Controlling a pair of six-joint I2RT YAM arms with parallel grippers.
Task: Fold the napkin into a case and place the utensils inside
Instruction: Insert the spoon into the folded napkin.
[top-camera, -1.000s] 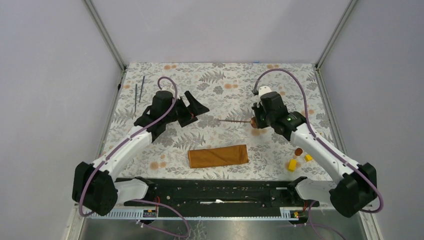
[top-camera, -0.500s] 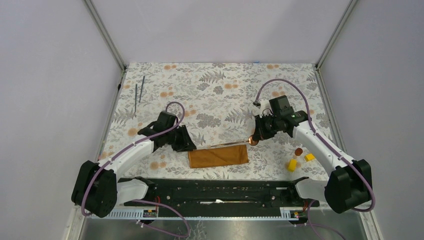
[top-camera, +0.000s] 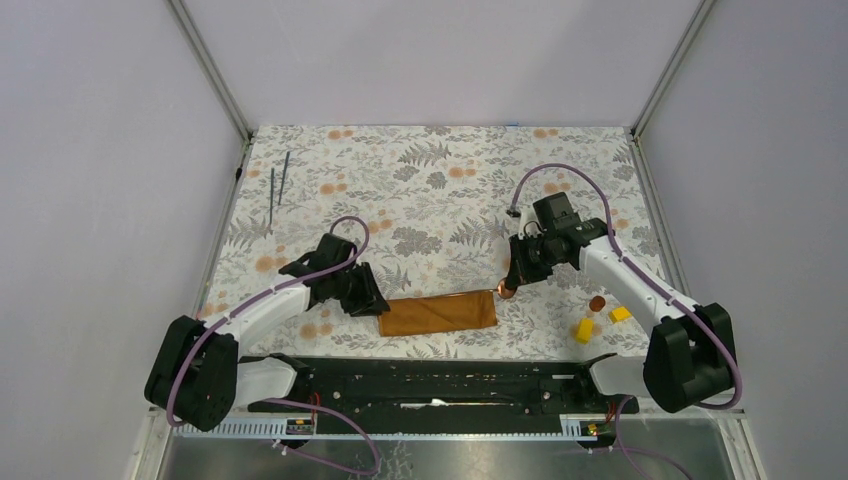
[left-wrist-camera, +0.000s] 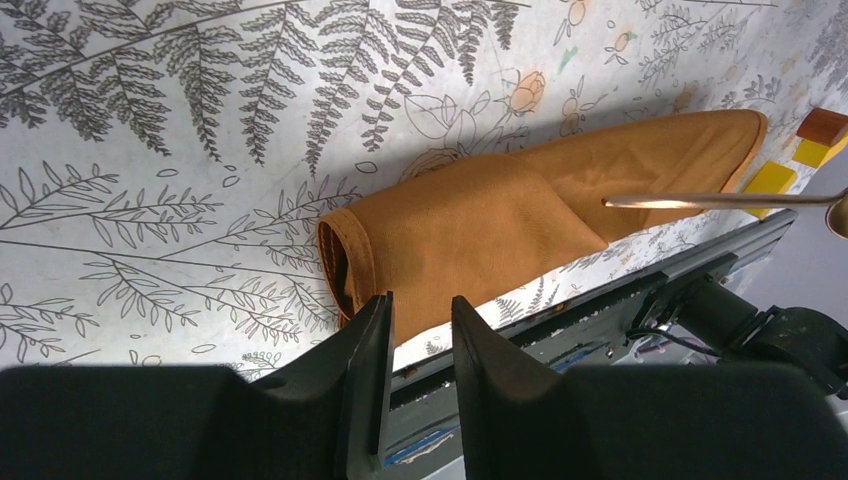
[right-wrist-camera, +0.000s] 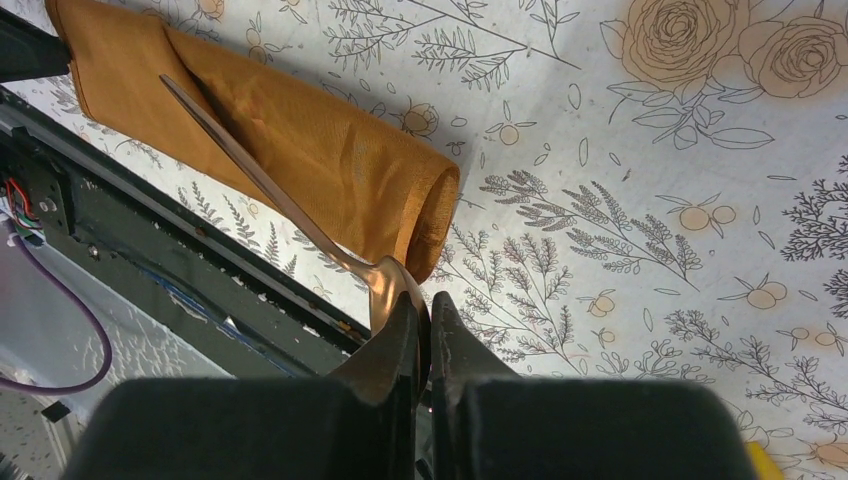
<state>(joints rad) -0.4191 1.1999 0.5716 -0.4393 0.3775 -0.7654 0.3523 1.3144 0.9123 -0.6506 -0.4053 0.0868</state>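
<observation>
Right wrist view: the right end effector (right-wrist-camera: 430, 305) is clamped shut on the round bowl of the copper-brown spoon (right-wrist-camera: 270, 185). The slim handle runs out from the fingertips, slanting across the rust-orange case (right-wrist-camera: 330, 140). Its shadow falls on the cloth beside it. From the left wrist camera the handle's tip sits at the case's diagonal pocket edge; whether it touches the cloth cannot be told. The left end effector (left-wrist-camera: 420, 305) shows a narrow gap between its fingers, poised at the case's rolled left end with the cloth's near edge showing in that gap; whether it pinches the cloth cannot be told. Seen from above, the left arm stretches low from its base toward the case's left end, while the right arm bends at the elbow and angles inward, wrist tipped down by the case's right end. The case lies flat on the floral surface (top-camera: 440, 190) near the front edge. Two dark rods (top-camera: 278, 180) lie close together at the far left.
</observation>
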